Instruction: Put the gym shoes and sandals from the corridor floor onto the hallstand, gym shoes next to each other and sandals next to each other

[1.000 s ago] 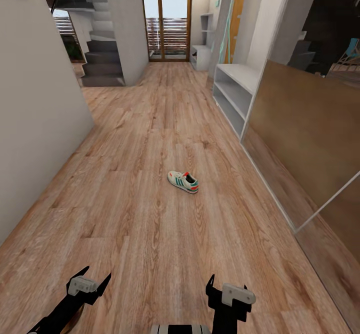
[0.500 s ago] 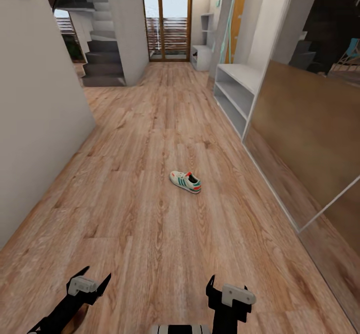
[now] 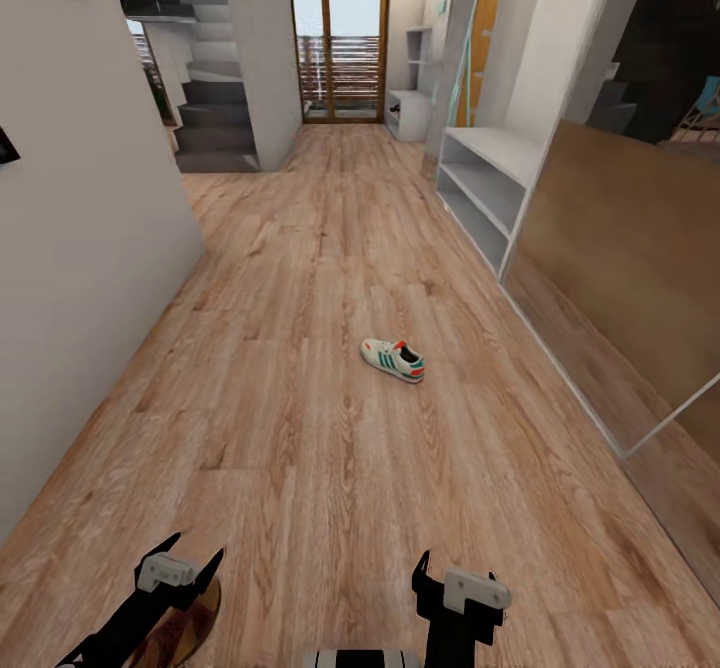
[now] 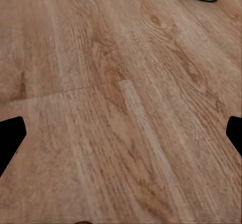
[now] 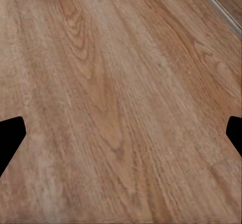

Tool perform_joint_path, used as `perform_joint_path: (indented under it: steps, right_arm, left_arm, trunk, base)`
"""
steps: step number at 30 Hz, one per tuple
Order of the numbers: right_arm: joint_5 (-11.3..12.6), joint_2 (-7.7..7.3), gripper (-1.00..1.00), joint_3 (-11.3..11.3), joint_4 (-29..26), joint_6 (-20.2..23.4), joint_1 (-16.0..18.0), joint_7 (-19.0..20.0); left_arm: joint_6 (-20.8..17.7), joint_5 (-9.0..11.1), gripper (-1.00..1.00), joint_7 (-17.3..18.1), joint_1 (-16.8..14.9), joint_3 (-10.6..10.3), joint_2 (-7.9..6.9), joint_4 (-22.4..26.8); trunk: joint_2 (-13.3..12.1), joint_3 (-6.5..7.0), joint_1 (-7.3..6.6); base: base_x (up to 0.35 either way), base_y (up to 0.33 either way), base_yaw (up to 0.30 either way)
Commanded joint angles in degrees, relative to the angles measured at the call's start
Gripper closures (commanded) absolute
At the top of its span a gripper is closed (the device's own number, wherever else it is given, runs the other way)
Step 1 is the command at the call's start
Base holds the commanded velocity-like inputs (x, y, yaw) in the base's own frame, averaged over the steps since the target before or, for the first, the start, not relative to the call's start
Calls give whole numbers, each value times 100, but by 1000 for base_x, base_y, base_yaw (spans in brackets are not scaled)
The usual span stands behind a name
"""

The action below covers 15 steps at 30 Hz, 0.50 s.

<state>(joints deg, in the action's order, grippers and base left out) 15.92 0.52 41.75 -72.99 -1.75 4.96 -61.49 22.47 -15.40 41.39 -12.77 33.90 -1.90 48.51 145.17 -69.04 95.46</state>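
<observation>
Head cam sits high, looking forward and down the corridor over both arms. Both wrist cams sit low, angled close along the floor (image 3: pixel 300 428). All three share the floor and one sneaker (image 3: pixel 393 359), clipped at both wrist frames' edges.
</observation>
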Motion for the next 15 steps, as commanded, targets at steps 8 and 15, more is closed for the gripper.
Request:
perform_joint_path:
  steps: [8, 15]
  right_arm:
    - [34, 0, -100, 14, -5, -18, 5, -22]
    - [34, 1, -100, 17, -5, -18, 5, -22]
  left_arm:
    - [34, -40, -100, 19, -7, 12, -1, -41]
    - [37, -60, -100, 19, -6, 5, 3, -50]
  trunk:
    - [2, -4, -2]
    - [2, -4, -2]
  base:
    - [-117, 257, 0]
    - [-40, 81, 0]
